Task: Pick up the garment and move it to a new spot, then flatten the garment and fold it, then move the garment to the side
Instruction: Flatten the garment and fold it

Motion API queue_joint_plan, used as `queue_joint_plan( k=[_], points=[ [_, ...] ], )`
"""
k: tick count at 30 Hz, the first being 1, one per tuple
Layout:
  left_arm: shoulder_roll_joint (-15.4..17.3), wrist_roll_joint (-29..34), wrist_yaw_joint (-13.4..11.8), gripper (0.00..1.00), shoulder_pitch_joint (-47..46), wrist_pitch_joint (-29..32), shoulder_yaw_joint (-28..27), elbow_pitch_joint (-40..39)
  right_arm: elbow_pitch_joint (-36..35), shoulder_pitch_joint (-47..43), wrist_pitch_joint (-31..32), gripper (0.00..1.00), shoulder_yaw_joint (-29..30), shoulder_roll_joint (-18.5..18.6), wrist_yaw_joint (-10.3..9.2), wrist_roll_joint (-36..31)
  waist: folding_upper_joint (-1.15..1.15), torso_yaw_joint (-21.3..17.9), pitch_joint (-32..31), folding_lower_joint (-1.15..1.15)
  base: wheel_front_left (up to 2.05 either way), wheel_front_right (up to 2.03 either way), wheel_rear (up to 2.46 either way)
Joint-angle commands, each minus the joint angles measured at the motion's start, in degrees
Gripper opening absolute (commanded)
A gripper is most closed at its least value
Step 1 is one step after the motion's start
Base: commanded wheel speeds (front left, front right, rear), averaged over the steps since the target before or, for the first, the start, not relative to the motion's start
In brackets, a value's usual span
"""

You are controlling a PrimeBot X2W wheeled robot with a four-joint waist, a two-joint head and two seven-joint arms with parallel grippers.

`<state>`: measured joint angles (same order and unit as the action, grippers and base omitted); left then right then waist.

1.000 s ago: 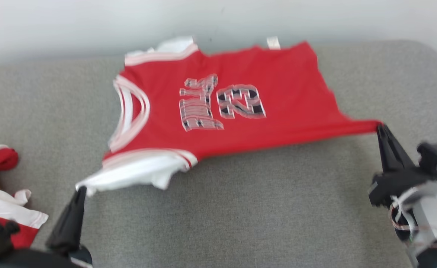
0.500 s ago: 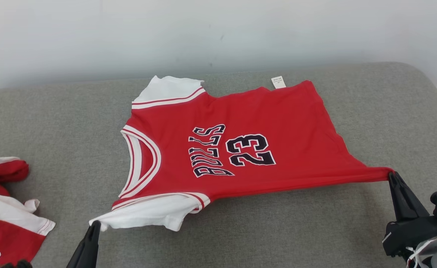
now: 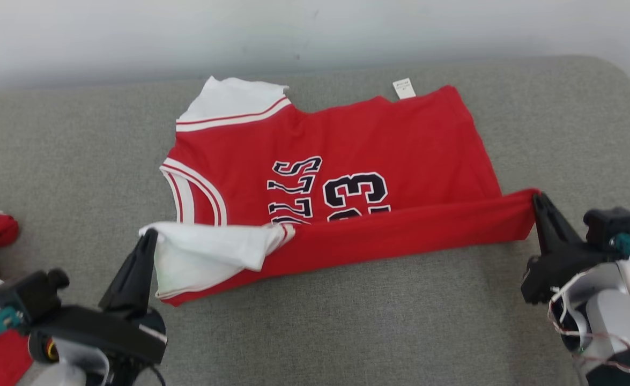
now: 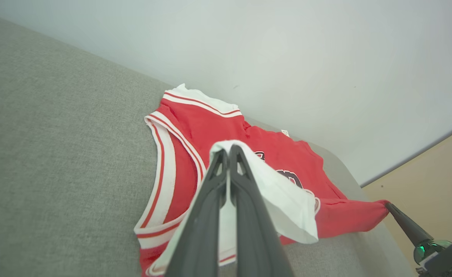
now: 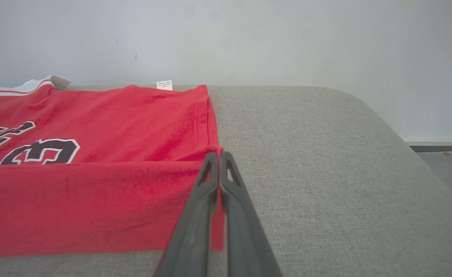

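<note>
Left gripper (image 3: 148, 236) pinches the near white sleeve (image 3: 207, 252), right gripper (image 3: 537, 199) the near red hem corner (image 3: 524, 202), both pressed tight on the garment (image 3: 379, 134). It lies spread on the grey cushion (image 3: 400, 327), its near edge raised and turned over the lettering (image 3: 298, 185). Flattening looks done and the first fold begun; finishing the fold and moving it aside remain. Far sleeve (image 3: 229, 99) and label (image 3: 404, 88) lie flat by the wall (image 3: 315, 32).

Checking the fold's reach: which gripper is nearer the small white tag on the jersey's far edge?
Right. The right gripper pinches the red hem corner nearer the tag; the left gripper pinches the white sleeve, diagonally across the jersey.
</note>
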<state>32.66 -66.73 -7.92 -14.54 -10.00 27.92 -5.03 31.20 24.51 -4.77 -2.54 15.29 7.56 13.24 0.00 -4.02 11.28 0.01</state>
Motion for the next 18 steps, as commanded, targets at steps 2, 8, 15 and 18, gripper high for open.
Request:
queue_joint_plan(
  k=[2, 8, 15, 18],
  points=[
    [-1.07, 1.3, 1.41, 0.0, -3.52, -0.44, 0.28, 3.38, 2.35, 2.89, -1.4, 0.0, 0.39, -0.47, -0.15, -1.33, 0.0, 0.59, 2.4, -0.01, 0.0, 0.0, 0.0],
    [-3.22, 5.4, 5.24, 0.0, -11.11, -1.45, 2.66, 13.19, 9.83, 9.58, -4.63, 0.0, 0.2, -1.78, -0.15, -3.5, 0.0, 0.95, 5.35, -0.01, 0.0, 0.0, 0.0],
    [-6.62, 9.03, 9.02, 0.0, -15.74, -4.02, 3.47, 22.68, 17.0, 13.98, -8.08, 0.0, -0.44, -2.85, -0.15, -5.2, 0.0, 1.47, 7.08, -0.01, 0.0, 0.0, 0.0],
    [-7.85, 10.46, 10.5, 0.24, -16.5, -4.76, 3.26, 25.32, 19.34, 14.73, -9.22, 0.0, -0.12, -2.88, -0.15, -5.21, 0.0, 1.92, 6.83, -0.01, 0.0, 0.0, 0.0]
  ],
)
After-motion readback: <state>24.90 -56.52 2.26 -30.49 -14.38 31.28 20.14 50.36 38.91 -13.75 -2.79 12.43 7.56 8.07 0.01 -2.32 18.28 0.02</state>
